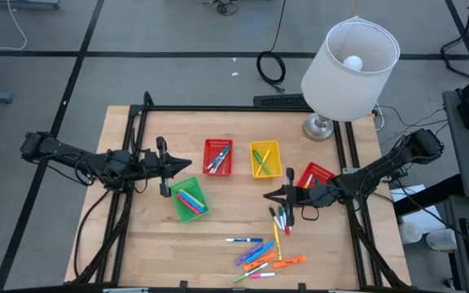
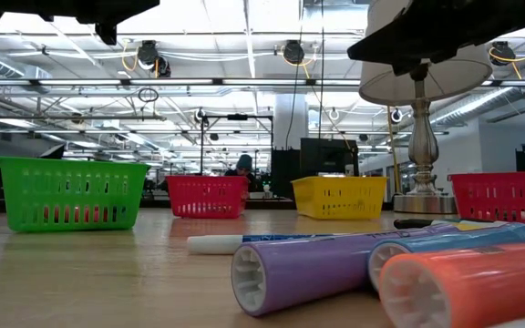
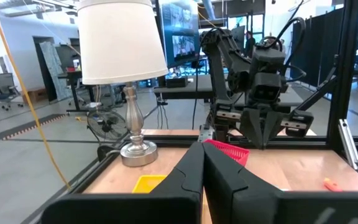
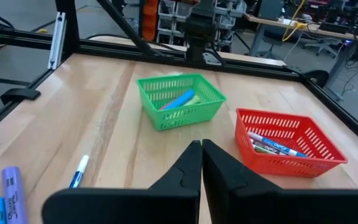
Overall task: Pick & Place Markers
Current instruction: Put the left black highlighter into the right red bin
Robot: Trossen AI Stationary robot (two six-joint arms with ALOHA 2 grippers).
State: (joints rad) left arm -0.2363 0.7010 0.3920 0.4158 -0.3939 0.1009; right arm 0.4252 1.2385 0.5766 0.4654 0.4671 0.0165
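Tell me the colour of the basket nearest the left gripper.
Green basket, seen best in the high view, beside the left gripper.

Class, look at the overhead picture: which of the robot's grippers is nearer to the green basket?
Left. The left gripper, shut, sits just beyond the green basket's far edge. The right gripper, also shut, is across the table by the loose markers.

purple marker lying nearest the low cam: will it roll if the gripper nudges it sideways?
Probably. The purple marker has a round, smooth barrel lying flat on the bare wooden table, so a side push likely rolls it. It touches the blue marker beside it, which may block rolling that way. It looks rigid, likely light.
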